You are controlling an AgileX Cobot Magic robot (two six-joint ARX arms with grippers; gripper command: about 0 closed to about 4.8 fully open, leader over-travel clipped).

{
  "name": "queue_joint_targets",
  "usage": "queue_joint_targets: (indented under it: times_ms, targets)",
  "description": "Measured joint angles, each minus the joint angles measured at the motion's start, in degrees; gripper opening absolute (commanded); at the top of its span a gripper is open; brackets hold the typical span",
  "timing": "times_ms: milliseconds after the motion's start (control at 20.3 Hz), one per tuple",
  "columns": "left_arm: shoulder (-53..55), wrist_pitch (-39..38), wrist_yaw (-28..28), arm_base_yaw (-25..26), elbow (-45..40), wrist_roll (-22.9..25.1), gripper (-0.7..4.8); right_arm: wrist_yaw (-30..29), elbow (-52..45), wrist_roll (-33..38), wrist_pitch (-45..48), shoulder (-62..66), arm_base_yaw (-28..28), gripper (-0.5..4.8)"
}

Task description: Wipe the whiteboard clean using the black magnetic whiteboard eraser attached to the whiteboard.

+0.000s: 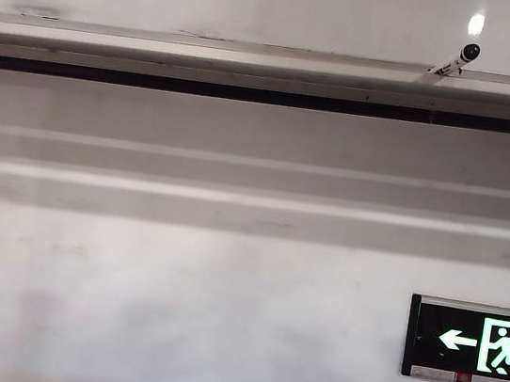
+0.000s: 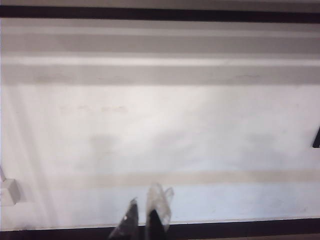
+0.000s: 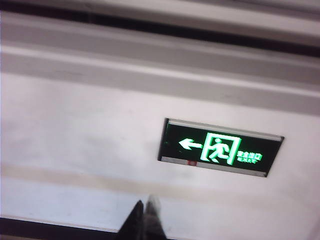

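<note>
Whiteboard, the large glossy white panel [image 1: 262, 7], fills only the top strip of the exterior view, where it mirrors round ceiling lights and carries faint dark smudges near its left end. A long silver metal ledge [image 1: 207, 56] runs along its edge, with a dark band just under it. A white marker with a black cap [image 1: 457, 60] lies tilted on that ledge toward the right. No black eraser can be made out in any view.

Neither arm appears in the exterior view. The left gripper [image 2: 146, 220] shows only in the left wrist view, at the frame's edge, its two fingertips nearly together with a thin gap and nothing between them. The right gripper [image 3: 145, 220] shows only in the right wrist view, its dark fingertips pressed together and holding nothing. Both point at the matte off-white wall [image 1: 171, 312] rather than at the glossy panel, which lies well apart from them, beyond the pale horizontal mouldings that band the wall.

The wall surface is dull, with soft grey shading and a faint beige stripe across it in both wrist views. A rectangular black exit sign with a silver frame [image 1: 473, 343] hangs on the wall at the right; it also fills the middle of the right wrist view [image 3: 220, 148]. It bears a lit white arrow pointing left and a green running figure in a doorway, followed by small green characters too blurred to read.
</note>
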Motion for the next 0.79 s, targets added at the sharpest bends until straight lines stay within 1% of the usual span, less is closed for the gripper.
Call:
queue_joint_targets:
  times_ms: [296,790]
  targets:
    - [0.0,0.0,0.0,0.0,0.0,0.0,0.26,0.7,0.0,1.3,0.0,0.0,-1.5,0.0]
    - [0.0,0.0,0.0,0.0,0.0,0.0,0.26,1.0,0.0,1.3,0.0,0.0,-1.5,0.0]
